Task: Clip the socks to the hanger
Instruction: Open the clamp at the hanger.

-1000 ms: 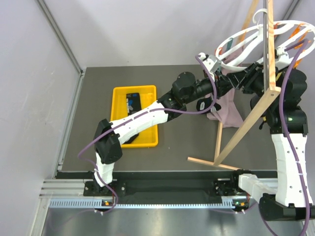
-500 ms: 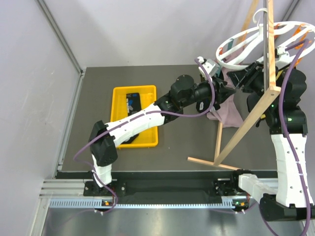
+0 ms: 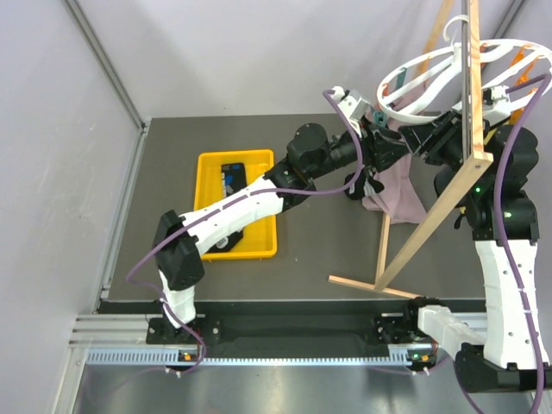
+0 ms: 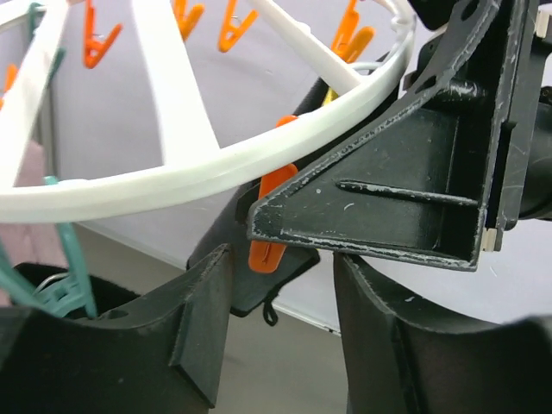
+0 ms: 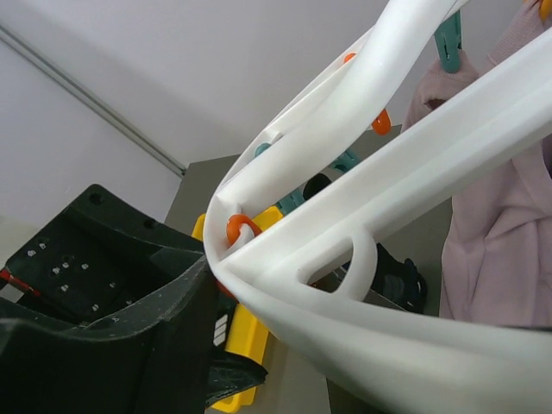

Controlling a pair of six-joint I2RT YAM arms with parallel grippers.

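Observation:
The white ring hanger (image 3: 435, 65) hangs on the wooden frame at the back right, and it also shows in the left wrist view (image 4: 216, 168) and the right wrist view (image 5: 388, 216). One black sock (image 3: 233, 178) lies in the yellow tray. A dark strip that looks like the other sock (image 4: 246, 276) hangs at an orange clip (image 4: 269, 224) on the rim. My right gripper (image 3: 429, 136) is at the rim and seems to grip the ring itself. One of its fingers (image 5: 129, 345) shows; the ring hides the other. My left gripper (image 4: 280, 345) is open and empty just below the clip, under the ring (image 3: 378, 138).
A pink-mauve cloth (image 3: 395, 188) hangs from the ring beside both grippers. The yellow tray (image 3: 259, 246) sits mid-table under the left arm. The wooden frame's slanted leg (image 3: 431, 220) and foot bar (image 3: 371, 287) stand in front of the right arm. Teal clips (image 4: 73, 267) hang nearby.
My left wrist has risen and swung toward the back left along the ring's near rim. My right gripper has stayed at the rim.

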